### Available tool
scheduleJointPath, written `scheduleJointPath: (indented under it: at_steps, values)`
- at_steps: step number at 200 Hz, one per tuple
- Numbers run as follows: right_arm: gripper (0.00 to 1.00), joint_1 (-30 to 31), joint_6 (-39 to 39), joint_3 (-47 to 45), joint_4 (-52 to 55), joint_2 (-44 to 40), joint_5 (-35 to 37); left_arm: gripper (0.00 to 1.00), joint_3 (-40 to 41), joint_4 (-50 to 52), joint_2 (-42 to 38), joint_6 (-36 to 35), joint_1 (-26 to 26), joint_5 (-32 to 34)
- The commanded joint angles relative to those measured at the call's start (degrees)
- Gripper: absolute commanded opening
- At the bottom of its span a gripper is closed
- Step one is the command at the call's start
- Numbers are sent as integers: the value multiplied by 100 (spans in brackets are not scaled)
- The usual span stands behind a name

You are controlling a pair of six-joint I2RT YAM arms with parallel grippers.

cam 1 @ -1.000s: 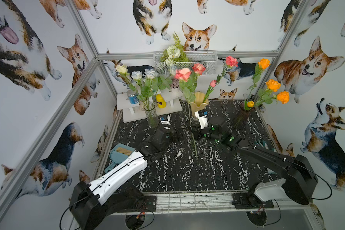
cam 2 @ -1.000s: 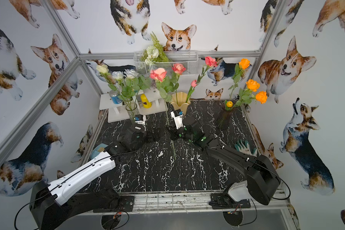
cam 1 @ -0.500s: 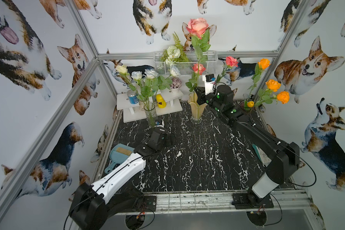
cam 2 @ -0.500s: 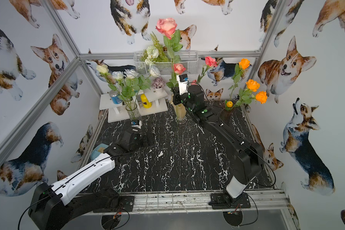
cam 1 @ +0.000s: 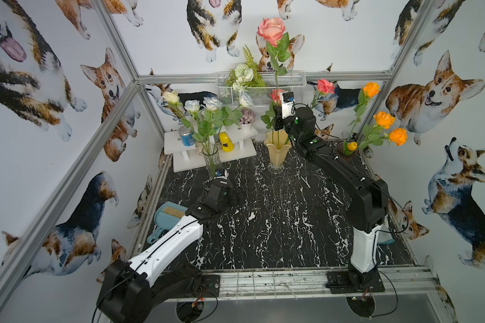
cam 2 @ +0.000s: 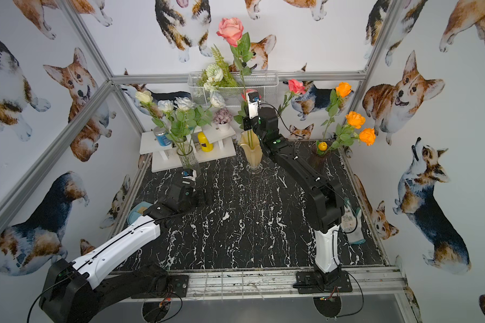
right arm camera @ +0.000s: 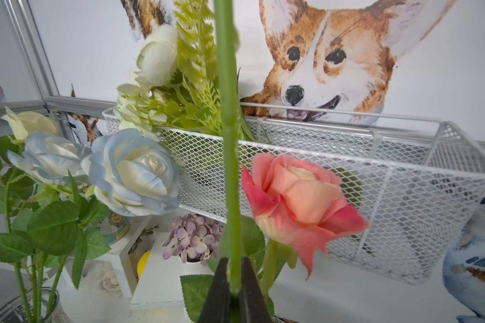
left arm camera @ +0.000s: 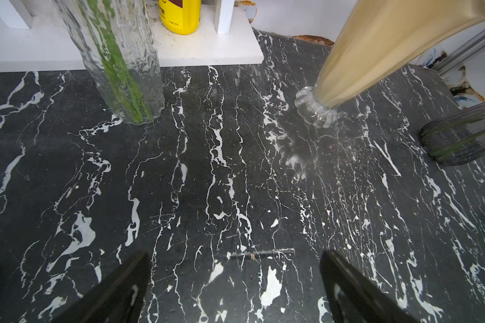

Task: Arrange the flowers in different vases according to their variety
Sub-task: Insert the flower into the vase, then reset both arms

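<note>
Three vases (cam 1: 276, 152), eleven visible flowers (cam 1: 272, 28) (four orange ones).

We note a black marbled worktop (cam 1: 277, 223) bearing a clear vase (cam 1: 212, 160), cream vase (cam 1: 276, 152), purple vase (cam 1: 343, 153) and white stepped shelf (cam 1: 235, 155).

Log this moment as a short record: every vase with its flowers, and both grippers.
Clear glass cylinder vase: white and cream roses
Creamy-yellow wavy-rimmed vase: shorter pink rose; tall pink rose upright, stem running down into its mouth
Dark purple ribbed vase: orange roses
Right gripper: shut on the tall pink rose's stem
Left gripper: open, empty, low over the black marble table
</note>
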State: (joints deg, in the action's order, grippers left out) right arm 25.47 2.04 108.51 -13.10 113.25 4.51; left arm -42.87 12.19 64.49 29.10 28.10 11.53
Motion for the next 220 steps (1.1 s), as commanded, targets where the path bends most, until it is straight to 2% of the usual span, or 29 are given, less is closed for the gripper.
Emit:
scheduleJointPath:
  at_steps: [1,15,31,40,46,57,73,79,125,170,199,220]
  values:
    - [0,-24,69,-14,-458,119,154,100,16,-133,-24,-93,-70,-78]
    - [0,-23,-10,-173,-543,113,138,100,16,-135,-24,-102,-118,-82]
    - [32,-23,-101,-552,-811,-64,177,100,5,-137,-15,-118,-155,-84]
    - [46,-18,-150,-776,-922,-197,199,100,-11,-133,-15,-132,-179,-72]
    - [53,-16,-165,-901,-963,-282,199,100,-19,-137,-15,-126,-190,-54]
    - [61,-15,-189,-1087,-984,-455,158,100,-49,-137,-15,-146,-208,-16]
    - [62,-16,-205,-1407,-982,-756,120,100,-86,-136,-31,-199,-213,74]
    - [68,-16,-242,-1564,-992,-875,91,100,-101,-137,-41,-230,-225,107]
    - [75,-12,-468,-2648,-671,-1917,-125,100,-154,-153,-57,-420,-252,520]
    - [100,-16,-734,-3873,-37,-3147,-427,100,29,-426,-248,-838,-278,1188]
    - [100,-33,-767,-4500,582,-3858,-515,100,453,-1009,-513,-1229,-304,1373]
    - [100,-138,-796,-4943,989,-4272,-486,100,725,-1458,-647,-1528,-348,1264]
